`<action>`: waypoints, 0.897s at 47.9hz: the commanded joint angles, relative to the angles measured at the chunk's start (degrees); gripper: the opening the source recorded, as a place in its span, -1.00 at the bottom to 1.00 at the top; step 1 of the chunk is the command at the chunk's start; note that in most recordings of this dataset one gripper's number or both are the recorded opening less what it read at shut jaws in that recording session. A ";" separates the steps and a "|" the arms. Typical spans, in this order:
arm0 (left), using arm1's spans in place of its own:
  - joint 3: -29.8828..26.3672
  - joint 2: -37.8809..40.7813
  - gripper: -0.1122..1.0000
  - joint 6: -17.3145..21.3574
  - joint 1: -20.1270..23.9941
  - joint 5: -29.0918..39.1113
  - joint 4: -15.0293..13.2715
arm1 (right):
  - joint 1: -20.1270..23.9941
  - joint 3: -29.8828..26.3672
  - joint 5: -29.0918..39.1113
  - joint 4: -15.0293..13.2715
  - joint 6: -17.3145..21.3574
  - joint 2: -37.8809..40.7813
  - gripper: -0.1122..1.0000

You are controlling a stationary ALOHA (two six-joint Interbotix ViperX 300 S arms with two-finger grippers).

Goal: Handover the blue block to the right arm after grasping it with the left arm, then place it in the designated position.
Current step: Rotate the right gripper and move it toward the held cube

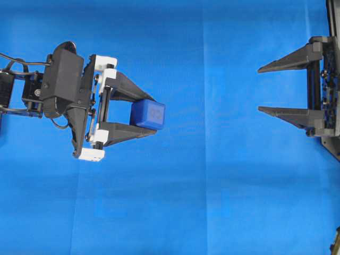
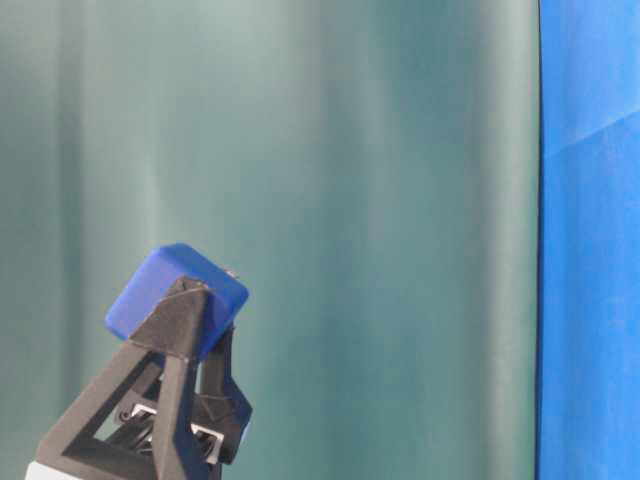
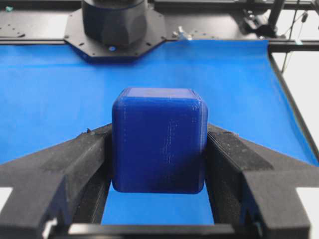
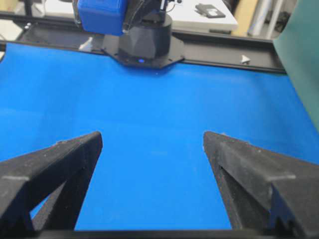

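One blue block (image 1: 148, 114), dark navy cube with rounded edges, held off the blue cloth (image 1: 212, 186) between the fingertips of the left gripper (image 1: 144, 115). Location: left half of the overhead view, near the tips of the two black fingers, the far face projecting past them.

Left gripper: closed on the block, one finger pad against each side face; the left wrist view shows both pads in contact and cloth visible beneath the cube. White finger bases sit behind the grip.

Right gripper (image 1: 259, 89): fingers wide apart, nothing between them, at the right edge of the overhead view, well apart from the block and pointing toward it. Its wrist view shows the block (image 4: 101, 15) far ahead, near the top edge.

Condition of hold: the table-level view shows the cube tilted with the gripper, but square to the fingers.

Risks, judged:
- Cube may rotate or slip when the right fingers press on it.
- Little of the block projects past the left fingertips; the right fingers could strike them rather than the cube.
- Releasing before the right gripper has closed would drop the block onto the cloth.
- Misaligned approach could push the cube out of the hold.
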 commanded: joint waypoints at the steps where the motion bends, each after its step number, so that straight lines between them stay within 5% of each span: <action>1: -0.70 -1.05 0.04 -0.09 0.18 -0.62 -0.18 | 0.18 -1.76 -0.53 -0.26 -0.35 0.26 0.92; 14: -0.70 -1.05 0.04 -0.18 0.18 -0.62 -0.18 | 0.18 -2.90 0.70 -8.26 -5.54 0.26 0.92; 30: -0.70 -1.05 0.04 -0.44 0.18 -0.70 -0.26 | 0.18 -3.60 1.67 -27.86 -22.24 0.97 0.92; 43: -0.79 -1.05 0.04 -0.44 0.53 -0.88 -0.26 | 0.35 -3.60 1.67 -36.47 -30.15 1.14 0.92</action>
